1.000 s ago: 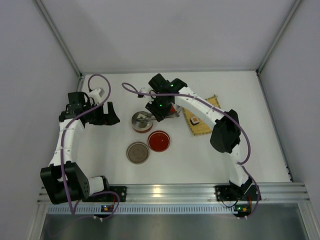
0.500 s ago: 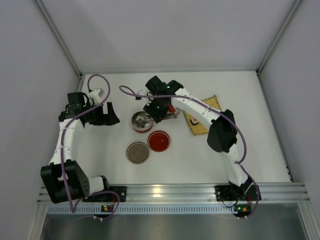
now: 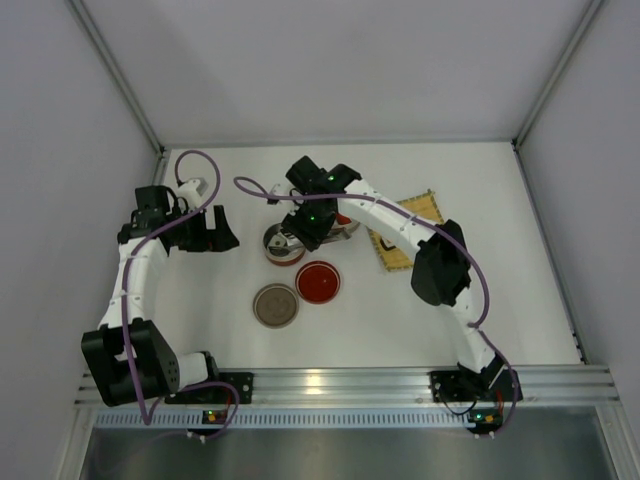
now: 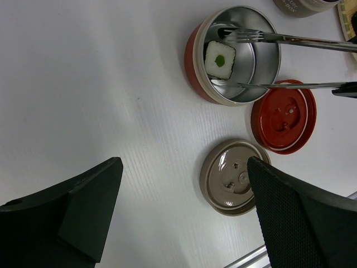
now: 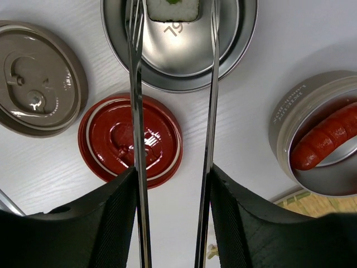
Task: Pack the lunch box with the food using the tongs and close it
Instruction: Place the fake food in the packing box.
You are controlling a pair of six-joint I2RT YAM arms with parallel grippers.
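Overhead, the right gripper (image 3: pixel 296 238) is hovering over one round red bowl (image 3: pixel 274 254), its grip hard to judge. The left wrist camera is showing the left gripper (image 4: pixel 184 164) gaping empty and one square sushi piece (image 4: pixel 219 59) lying in that steel-lined bowl. The right wrist camera is catching the right gripper clasping slim metal tongs (image 5: pixel 136 100), their two arms spread astride the sushi.

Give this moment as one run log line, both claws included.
right claw: grips tongs, tips apart | sushi piece: inside red box | left claw: open, empty | red lid: off
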